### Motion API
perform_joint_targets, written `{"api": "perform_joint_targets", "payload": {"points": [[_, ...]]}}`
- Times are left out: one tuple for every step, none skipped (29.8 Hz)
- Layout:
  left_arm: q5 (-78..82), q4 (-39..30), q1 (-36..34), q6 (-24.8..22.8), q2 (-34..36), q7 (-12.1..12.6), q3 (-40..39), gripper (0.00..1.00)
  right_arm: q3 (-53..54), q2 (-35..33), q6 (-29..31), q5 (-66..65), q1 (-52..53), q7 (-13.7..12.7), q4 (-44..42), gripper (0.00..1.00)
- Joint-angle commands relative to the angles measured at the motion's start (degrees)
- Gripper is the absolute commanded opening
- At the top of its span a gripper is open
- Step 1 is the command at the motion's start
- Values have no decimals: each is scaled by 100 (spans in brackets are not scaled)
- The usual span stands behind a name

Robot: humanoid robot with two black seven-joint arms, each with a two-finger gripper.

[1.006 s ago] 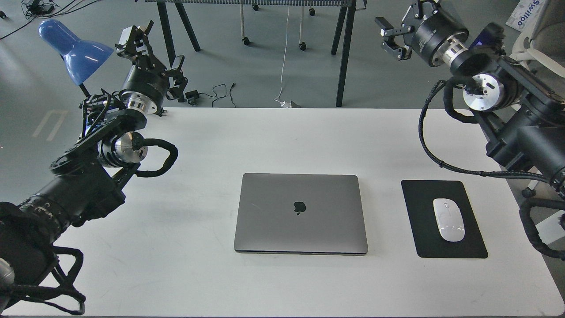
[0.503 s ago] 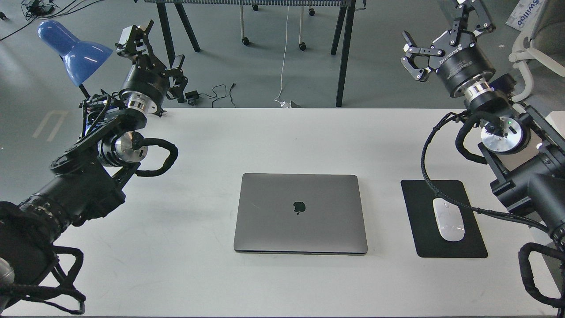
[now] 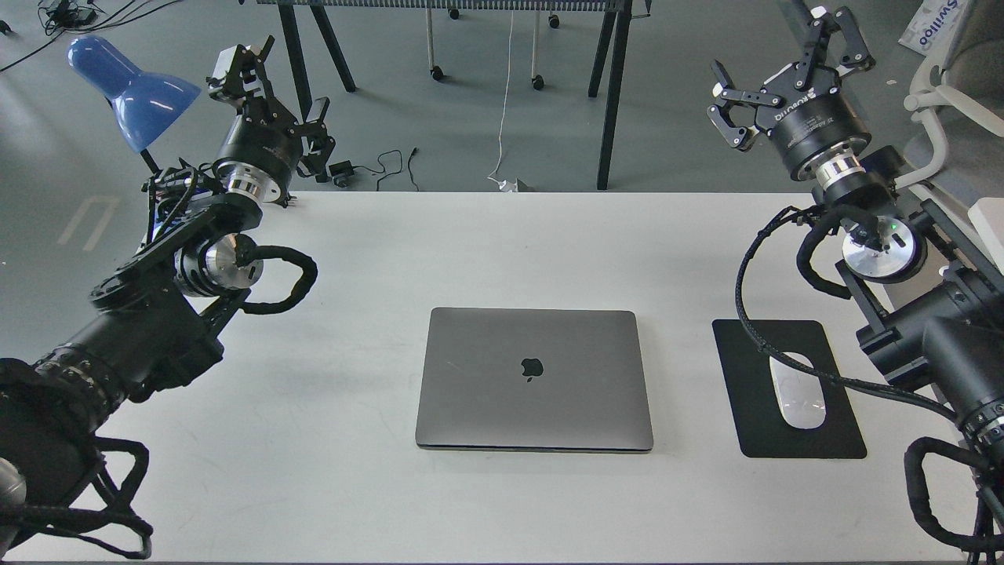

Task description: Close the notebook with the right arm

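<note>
The notebook (image 3: 535,380), a space-grey laptop with a dark apple logo on its lid, lies shut and flat in the middle of the white table (image 3: 486,243). My right gripper (image 3: 784,55) is open and empty, raised high beyond the table's far right corner, well away from the notebook. My left gripper (image 3: 278,90) is open and empty, raised beyond the table's far left corner.
A black mouse pad (image 3: 745,345) with a white mouse (image 3: 798,391) lies right of the notebook; a cable of my right arm hangs over it. A blue desk lamp (image 3: 133,86) stands at the far left. Table legs and cables are on the floor behind.
My right arm has swung right and turned its gripper upward, then settled slightly lower and left. The notebook stays shut. The left arm has not moved.
</note>
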Motion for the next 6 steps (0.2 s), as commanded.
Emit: {"api": "perform_joint_targets", "payload": {"points": [[0,0,-8,-1,0,0,0,100,-87,1,31,-1,-4,8,-1,100],[0,0,1,-1,0,0,0,100,-96,1,31,-1,-4,8,-1,100],[0,0,1,-1,0,0,0,100,-88,1,31,-1,-4,8,-1,100],[0,0,1,-1,0,0,0,100,-70,1,23,-1,-4,17,-1,100],[0,0,1,8,0,0,0,100,-70,1,14,-1,5,34,-1,100],[0,0,1,8,0,0,0,100,-70,1,5,-10,5,35,-1,100]]}}
